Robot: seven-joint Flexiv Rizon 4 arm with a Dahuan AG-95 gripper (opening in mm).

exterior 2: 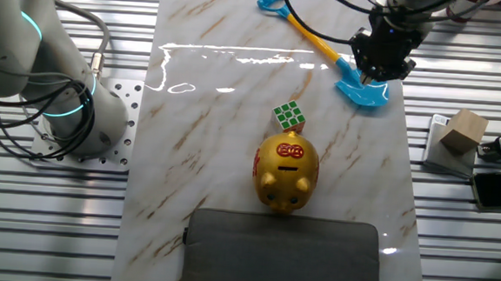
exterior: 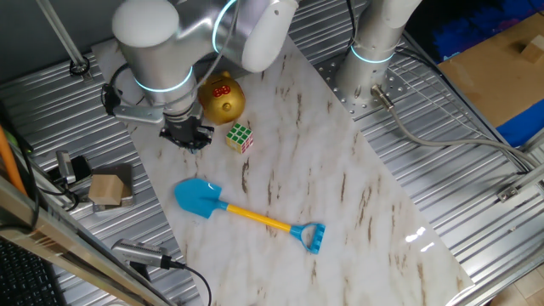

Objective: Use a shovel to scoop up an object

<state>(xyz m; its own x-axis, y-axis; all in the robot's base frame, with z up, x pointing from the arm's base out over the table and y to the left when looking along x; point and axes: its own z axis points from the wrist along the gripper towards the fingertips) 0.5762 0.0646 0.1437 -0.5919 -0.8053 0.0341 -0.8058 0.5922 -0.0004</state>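
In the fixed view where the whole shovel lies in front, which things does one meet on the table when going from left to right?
Wooden block → gripper → golden pig bank → puzzle cube. The shovel is left out, since it stretches across several of them.

- The shovel (exterior: 246,216) (exterior 2: 326,47) lies flat on the marble surface (exterior: 340,170) (exterior 2: 209,112), unheld: light-blue blade, thin yellow shaft, blue D-shaped end loop. Its blade lies near one long edge, and the shaft slants across toward the middle.
- The object (exterior: 240,137) (exterior 2: 290,117), a small cube of coloured squares showing green, white and yellow, rests on the surface well apart from the blade.
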